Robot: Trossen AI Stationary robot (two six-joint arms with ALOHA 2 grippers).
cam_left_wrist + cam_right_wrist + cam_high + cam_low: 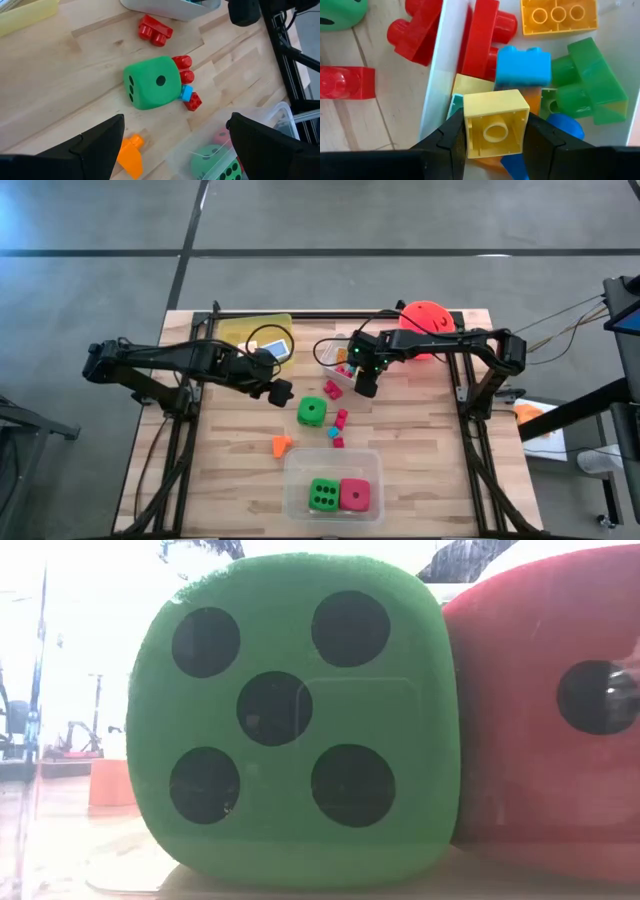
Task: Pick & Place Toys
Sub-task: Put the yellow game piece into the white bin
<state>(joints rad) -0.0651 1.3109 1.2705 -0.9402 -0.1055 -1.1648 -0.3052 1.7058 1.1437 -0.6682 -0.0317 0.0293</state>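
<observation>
Seen from above, the left gripper (281, 392) hangs with its fingers spread and empty over the wooden table (420, 450), just at nine o'clock of a loose green die (312, 411). At ten o'clock of that gripper sits a yellow tub (245, 330). An orange block (282, 445) lies at seven o'clock of the loose die; small red blocks (340, 420) and a blue block (333, 433) lie at its three to four o'clock.

At six o'clock, near the table's front edge, a clear tub (370, 465) holds a second green die (323, 495) and a pink die (355, 495) side by side, touching.

The right gripper (495, 137) pinches a pale yellow block (495, 124) above a white tub (440, 80) of mixed blocks, at one o'clock of the loose die. An orange bucket (425, 320) stands at two o'clock of it. No brand, label or writing can be read anywhere.
</observation>
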